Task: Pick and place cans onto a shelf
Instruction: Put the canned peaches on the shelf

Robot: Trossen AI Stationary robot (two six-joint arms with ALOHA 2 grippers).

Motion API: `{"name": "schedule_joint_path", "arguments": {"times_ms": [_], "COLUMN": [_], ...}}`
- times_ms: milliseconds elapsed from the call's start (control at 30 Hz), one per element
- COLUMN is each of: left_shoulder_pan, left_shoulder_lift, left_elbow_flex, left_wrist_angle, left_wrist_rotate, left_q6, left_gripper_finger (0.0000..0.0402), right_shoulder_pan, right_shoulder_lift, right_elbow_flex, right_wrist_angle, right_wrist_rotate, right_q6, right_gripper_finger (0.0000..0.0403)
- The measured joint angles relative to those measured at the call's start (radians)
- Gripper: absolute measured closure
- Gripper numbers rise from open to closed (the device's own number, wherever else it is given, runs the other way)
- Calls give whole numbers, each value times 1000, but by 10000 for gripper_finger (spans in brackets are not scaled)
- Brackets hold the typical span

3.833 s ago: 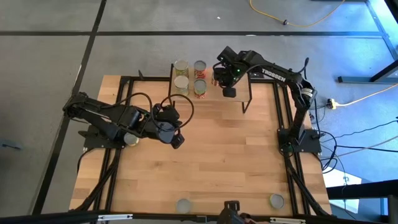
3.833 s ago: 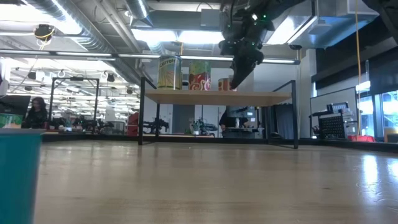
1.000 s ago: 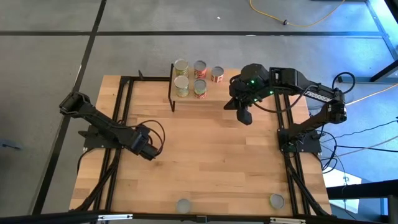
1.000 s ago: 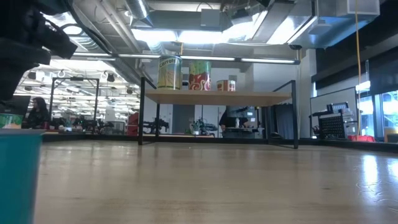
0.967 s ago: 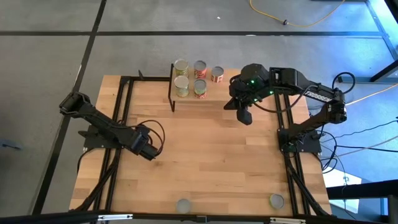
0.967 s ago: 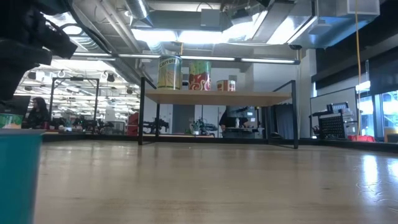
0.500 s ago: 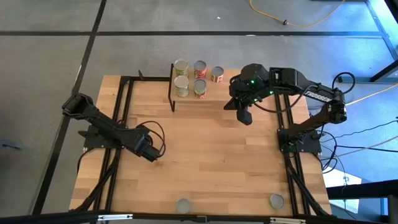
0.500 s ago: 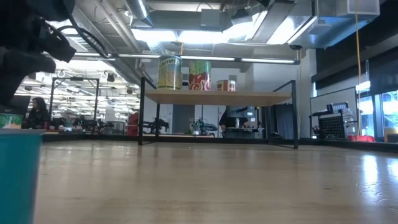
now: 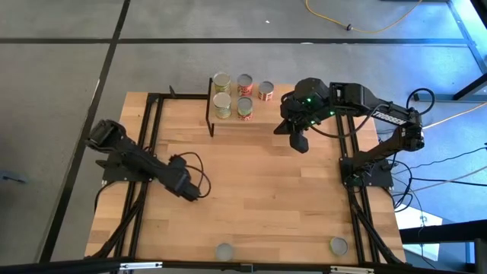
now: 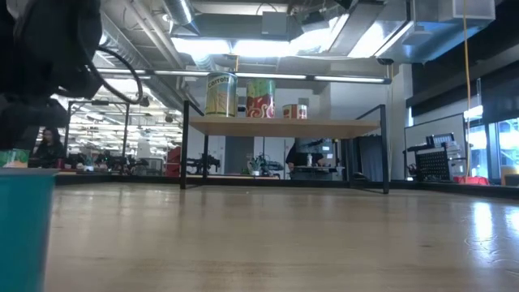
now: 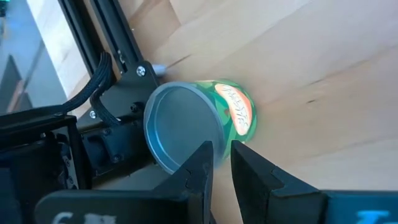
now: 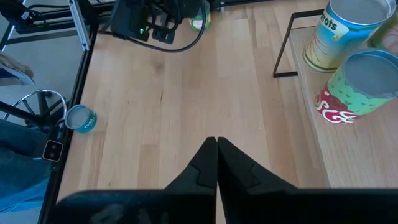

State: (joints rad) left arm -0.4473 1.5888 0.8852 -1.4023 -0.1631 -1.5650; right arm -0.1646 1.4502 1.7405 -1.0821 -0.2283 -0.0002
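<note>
Five small cylindrical tins with silver tops are standing on the small light-wood shelf on thin black legs at the twelve o'clock side of the large wooden table. The right gripper is hanging over the table just beside the shelf, at its five o'clock, with its fingers pressed together and carrying nothing. The left gripper is reaching low at the table's nine o'clock side, its fingers slightly apart just beside a green-labelled tin standing there. Two more silver-topped tins are sitting at the six o'clock edge.
</note>
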Motion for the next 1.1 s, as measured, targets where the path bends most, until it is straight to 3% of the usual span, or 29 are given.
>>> {"name": "schedule_joint_path", "arguments": {"times_ms": [433, 833, 1100], "left_shoulder_pan": [-1, 0, 0], "left_shoulder_lift": [71, 73, 72], "left_elbow_flex": [-37, -32, 119], "left_wrist_angle": [56, 106, 132], "left_wrist_rotate": [19, 26, 31], "left_q6": [14, 302, 496], "left_gripper_finger": [351, 394, 399], "right_shoulder_pan": [0, 0, 0], "right_shoulder_lift": [0, 0, 0], "right_elbow_flex": [0, 0, 0], "right_wrist_angle": [0, 0, 0], "right_wrist_rotate": [0, 0, 0], "right_q6": [0, -4, -33], "right_gripper_finger": [398, 398, 398]}}
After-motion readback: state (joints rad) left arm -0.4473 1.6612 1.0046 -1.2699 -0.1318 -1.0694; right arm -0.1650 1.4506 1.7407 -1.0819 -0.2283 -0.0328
